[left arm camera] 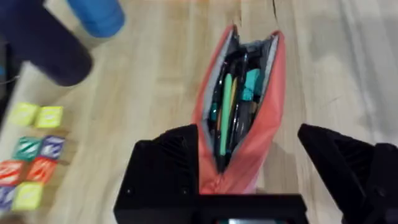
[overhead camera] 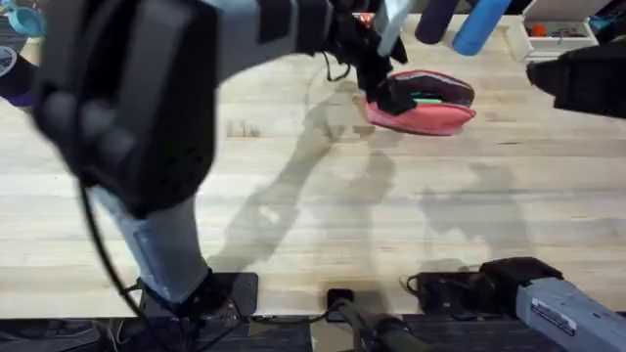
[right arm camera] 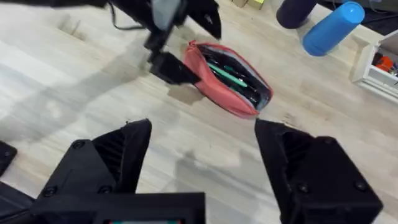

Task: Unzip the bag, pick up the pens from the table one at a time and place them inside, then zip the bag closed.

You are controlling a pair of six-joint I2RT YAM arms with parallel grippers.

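The coral-pink bag [overhead camera: 435,110] lies on the table [overhead camera: 323,196] at the far middle right, its zipper open. Inside lie a bright green pen [left arm camera: 224,118] and a dark pen [left arm camera: 240,74] next to something teal. My left gripper [overhead camera: 387,90] hovers open over the bag's left end, and in the left wrist view its fingers [left arm camera: 174,155] stand on either side of the bag [left arm camera: 267,93] without touching it. My right gripper [right arm camera: 204,130] is open and holds nothing, well back from the bag [right arm camera: 217,87]. The green pen [right arm camera: 231,73] shows in the opening there too.
A blue cylinder [overhead camera: 479,24] and a dark cylinder [overhead camera: 433,20] stand behind the bag. A white tray [overhead camera: 553,34] sits at the far right. Coloured blocks [left arm camera: 34,155] lie to the left of the cylinders. The right arm [overhead camera: 577,78] hangs dark at the upper right.
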